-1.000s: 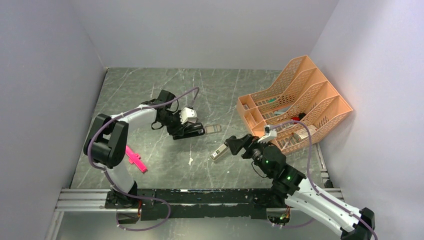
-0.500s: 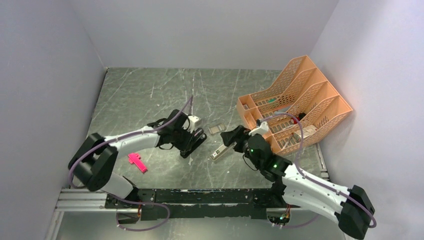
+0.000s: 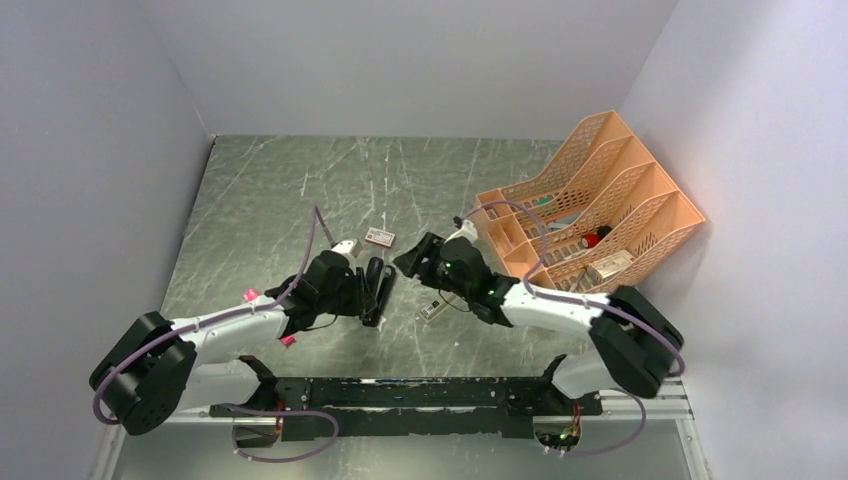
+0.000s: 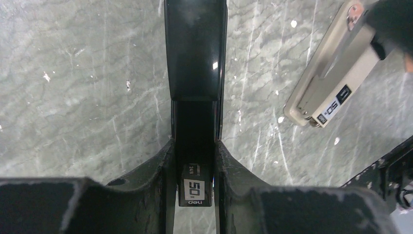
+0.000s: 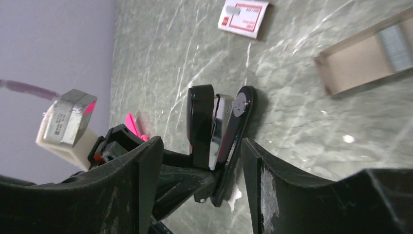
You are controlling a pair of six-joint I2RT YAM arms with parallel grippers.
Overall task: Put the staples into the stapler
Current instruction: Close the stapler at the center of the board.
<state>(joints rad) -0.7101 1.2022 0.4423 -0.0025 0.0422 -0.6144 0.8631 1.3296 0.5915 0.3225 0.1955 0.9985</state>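
Observation:
The black stapler [image 3: 379, 285] lies on its side on the table, and my left gripper [image 3: 362, 293] is shut on its rear end. In the left wrist view the stapler [image 4: 195, 68] runs straight out from between the fingers [image 4: 160, 165]. My right gripper [image 3: 411, 257] is open just right of it. In the right wrist view the stapler's front end [image 5: 217, 127] shows between the two spread fingers without touching either. The staples [image 5: 395, 46] lie in an open cardboard tray [image 5: 350, 68]. The red-and-white box sleeve [image 3: 379, 237] lies beyond the stapler.
A silver-grey stapler [image 3: 432, 308] lies under my right arm, also seen in the left wrist view as the silver-grey stapler [image 4: 325, 92]. An orange file rack [image 3: 600, 190] stands at the right. A pink plastic piece [image 3: 250, 296] peeks out beside my left arm.
My left arm has carried the black stapler toward the near middle. My right arm has swung left from the grey stapler to the black one, and its jaws have narrowed.

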